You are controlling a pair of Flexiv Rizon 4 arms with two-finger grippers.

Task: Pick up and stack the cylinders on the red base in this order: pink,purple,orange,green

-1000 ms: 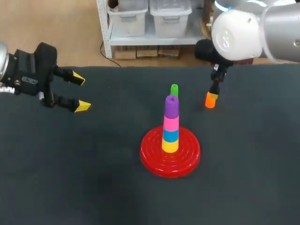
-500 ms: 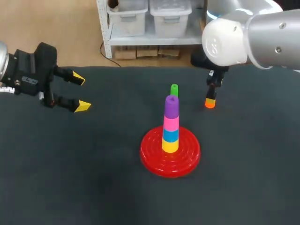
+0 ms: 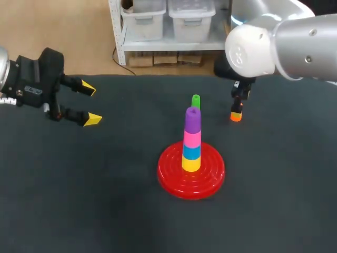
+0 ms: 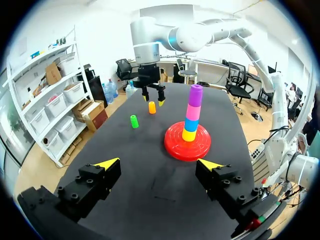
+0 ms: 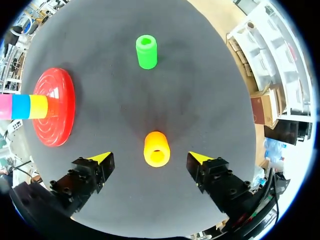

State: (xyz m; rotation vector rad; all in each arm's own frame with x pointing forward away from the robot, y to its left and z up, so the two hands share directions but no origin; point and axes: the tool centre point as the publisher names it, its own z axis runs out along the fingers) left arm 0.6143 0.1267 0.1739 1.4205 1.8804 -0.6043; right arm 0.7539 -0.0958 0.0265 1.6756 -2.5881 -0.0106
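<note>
The red base carries a stack of yellow, blue, pink and purple cylinders, with the purple cylinder on top. Behind it stands the green cylinder. The orange cylinder stands upright to the right of it, and my right gripper hangs straight over it. In the right wrist view the orange cylinder sits between the open fingers of that gripper, touching neither, with the green cylinder ahead. My left gripper is open and empty at the far left, well above the table.
The dark table is bare to the left and in front of the base. From the left wrist view, the base, green cylinder, orange cylinder and right gripper lie far ahead of my left gripper.
My right arm has swung a little leftward and its gripper has come down around the orange cylinder. The left arm and the stack have not moved.
</note>
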